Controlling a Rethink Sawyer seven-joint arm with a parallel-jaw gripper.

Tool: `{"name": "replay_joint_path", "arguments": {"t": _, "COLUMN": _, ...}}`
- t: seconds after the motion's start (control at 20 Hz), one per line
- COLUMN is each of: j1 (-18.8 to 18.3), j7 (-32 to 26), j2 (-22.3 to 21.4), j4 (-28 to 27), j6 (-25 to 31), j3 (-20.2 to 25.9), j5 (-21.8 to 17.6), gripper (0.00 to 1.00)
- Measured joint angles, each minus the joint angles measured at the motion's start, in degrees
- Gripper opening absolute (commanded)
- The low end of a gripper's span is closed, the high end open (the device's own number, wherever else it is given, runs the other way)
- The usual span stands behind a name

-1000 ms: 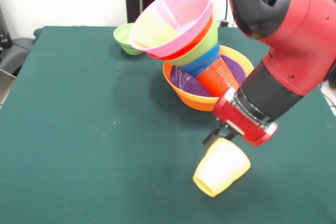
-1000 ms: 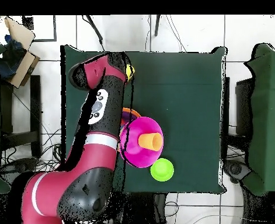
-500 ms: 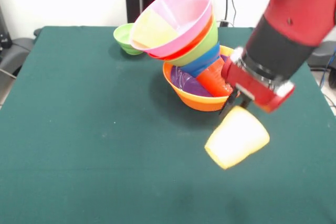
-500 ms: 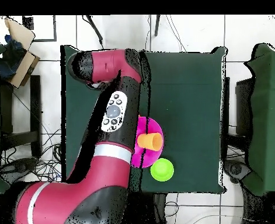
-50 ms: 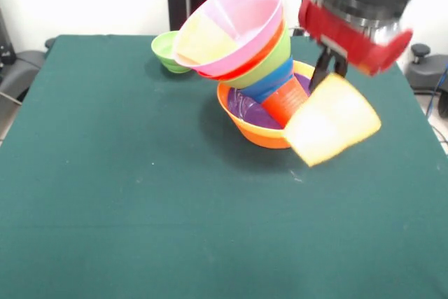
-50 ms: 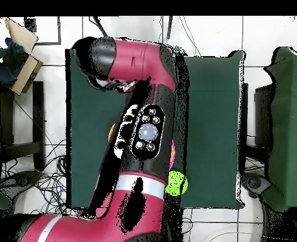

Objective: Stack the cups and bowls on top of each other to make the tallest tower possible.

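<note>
Lifted clear of the surface [image 5: 126, 208] now, the yellow cup [image 5: 332, 120] has travelled up and toward the tower [image 5: 245, 54] since a second ago, when it hung low over the green cloth near the front. It hangs tilted, base down toward seven o'clock, just at four o'clock of the large orange bowl [image 5: 262, 131] that forms the tower's base. The gripper [image 5: 329, 69] is closed on the cup's upper end, its dark fingers pinching the wall from above.

Inside that base sits the purple bowl [image 5: 248, 111]; from it a red-orange cup [image 5: 288, 101] leans out, carrying blue, green, red-orange and large pink bowls [image 5: 234, 22] fanned toward ten o'clock, with a paler yellow cup [image 5: 199, 41] lying in the pink one. A small green bowl [image 5: 168, 50] stands apart at the tower's ten o'clock. From overhead the arm [image 6: 144, 126] covers nearly all of this; only that green bowl and slivers of the stack peek out.

My worry is the lean. The stack looks precarious, and any brush from the arm or the carried cup against the pink rim could tip it over. The one-sided pinch may also let the cup swing or slip.
</note>
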Motion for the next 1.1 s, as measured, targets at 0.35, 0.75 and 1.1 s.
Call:
{"name": "replay_joint_path", "arguments": {"t": 0.35, "j1": -2.56, "j7": -0.01, "j2": -8.66, "j4": 9.99, "j6": -1.00, "j3": 4.29, "j5": 5.38, "gripper": 0.00}}
{"name": "replay_joint_path", "arguments": {"t": 0.75, "j1": -4.37, "j7": -0.02, "j2": -18.60, "j4": 24.91, "j6": -7.87, "j3": 7.60, "j5": 8.72, "gripper": 0.00}}
{"name": "replay_joint_path", "arguments": {"t": 1.1, "j1": -5.26, "j7": -0.02, "j2": -26.50, "j4": 36.85, "j6": -17.26, "j3": 8.55, "j5": 6.76, "gripper": 0.00}}
